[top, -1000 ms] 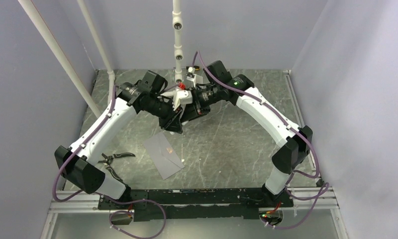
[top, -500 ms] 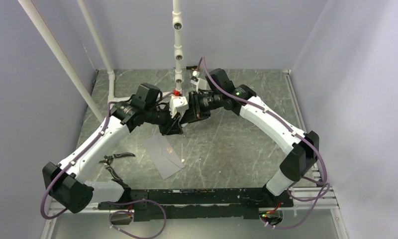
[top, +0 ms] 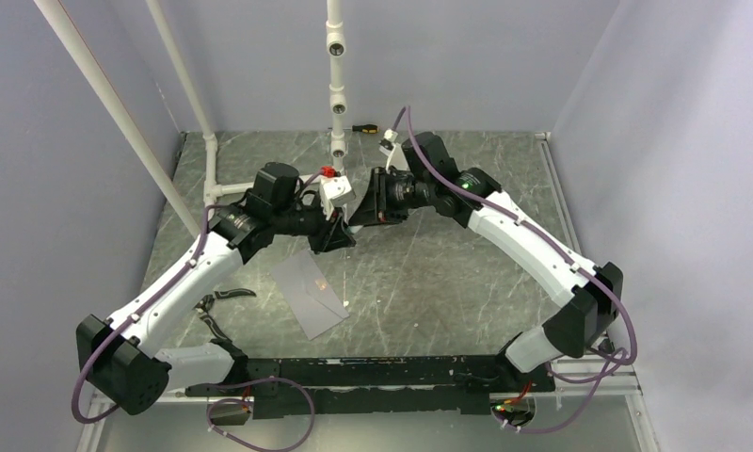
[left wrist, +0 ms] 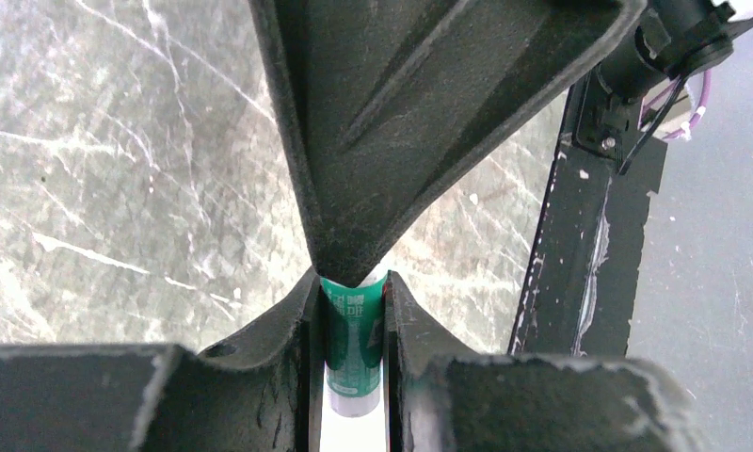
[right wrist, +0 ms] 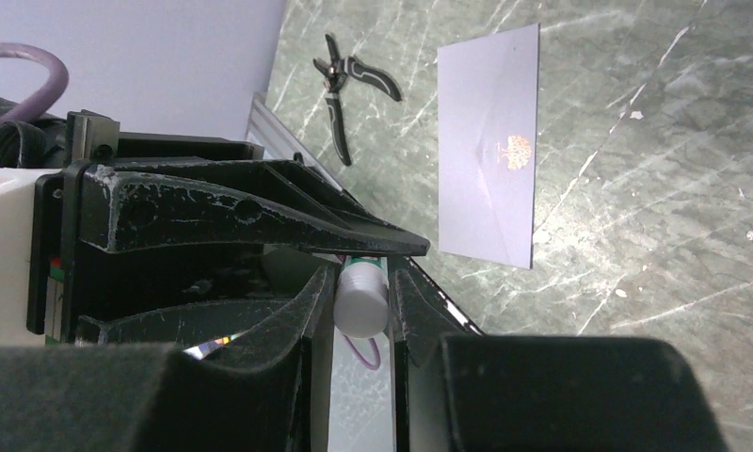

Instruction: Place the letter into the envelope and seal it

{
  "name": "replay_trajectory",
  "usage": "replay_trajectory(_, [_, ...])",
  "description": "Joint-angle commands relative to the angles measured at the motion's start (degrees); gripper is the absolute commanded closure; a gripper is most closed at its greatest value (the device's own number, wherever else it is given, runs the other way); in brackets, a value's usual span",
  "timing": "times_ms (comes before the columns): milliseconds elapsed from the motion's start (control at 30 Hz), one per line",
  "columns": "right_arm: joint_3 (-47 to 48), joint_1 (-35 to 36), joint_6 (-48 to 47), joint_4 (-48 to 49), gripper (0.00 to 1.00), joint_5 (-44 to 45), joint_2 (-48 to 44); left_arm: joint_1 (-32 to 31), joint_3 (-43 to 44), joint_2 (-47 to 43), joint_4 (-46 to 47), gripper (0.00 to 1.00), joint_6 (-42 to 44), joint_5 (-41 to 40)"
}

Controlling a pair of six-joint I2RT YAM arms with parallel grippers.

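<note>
Starting with the envelope (top: 307, 294): lies flat on the table (top: 448, 273) just inside the left arm (top: 180, 278), flap apparently folded down, with a small gold mark (right wrist: 516, 151) at the meeting of the creases, and has not shifted over the last second. Shows no tan-orange letter anywhere; cannot tell whether already tucked inside.

Moving outward to the glue stick (left wrist: 352, 348): hangs in the air behind the envelope, well apart from it, pinched from both ends. Gripped on the green body by the left gripper (left wrist: 351, 294), fingers pressed tight on either side. Gripped on a white end (right wrist: 361, 306) by the right gripper (right wrist: 363, 278), likewise closed hard against it; cap or base, impossible to say.

Compared with a second ago: grippers still close together. Turned somewhat, with the left arm's elbow swung down and outward and the right arm's elbow out toward its own side, fingertips still meeting nose to nose. Could be tugging the cap off, though cannot confirm any gap along the stick. Points to sealing rather than insertion as the step in hand, with bared glue likely needed at the flap next.

Farther out: pliers (top: 220, 299) just beside the envelope, a screwdriver (top: 365, 127) at the table's far edge, neither touched.
</note>
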Motion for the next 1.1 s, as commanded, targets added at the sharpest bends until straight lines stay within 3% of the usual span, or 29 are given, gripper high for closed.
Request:
replay_trajectory(0, [-3.58,0.10,1.28,-12.63,1.00,0.60,-2.67,1.85,1.19,-3.87,16.57,0.90,-3.32,-5.89])
replay_trajectory(267, [-4.38,-0.53,2.50,-12.26,1.00,0.13,-3.88,1.85,1.95,-2.93,16.38,0.92,-4.17,-6.23])
replay_trajectory(533, [-10.82,-4.07,9.26,-6.69,1.00,-2.05,-9.10,1.93,2.25,-2.74,17.11,0.83,-6.06,-7.84])
replay_trajectory(700, [-13.38,-6.04,12.04,-3.78,1.00,-4.36,-11.43,1.98,2.98,-1.66,16.32,0.88,-6.34,-7.13])
replay_trajectory(767, [-14.62,-6.54,13.05,-2.25,1.00,-5.65,-12.37,1.93,3.26,-1.41,16.02,0.97,-5.79,-6.54])
replay_trajectory(867, [-13.98,-6.65,10.01,-2.71,1.00,-7.78,-11.52,1.93,3.82,-0.88,15.11,0.98,-3.11,-2.90])
replay_trajectory(933, [-10.06,-6.51,2.83,-7.17,0.99,-9.28,-9.01,1.93,4.03,-0.49,14.61,0.98,-1.25,-0.26])
replay_trajectory(1067, [-3.80,-7.29,-4.11,-13.31,0.83,-7.23,-7.05,1.93,3.42,-0.69,15.19,0.98,1.29,2.16])
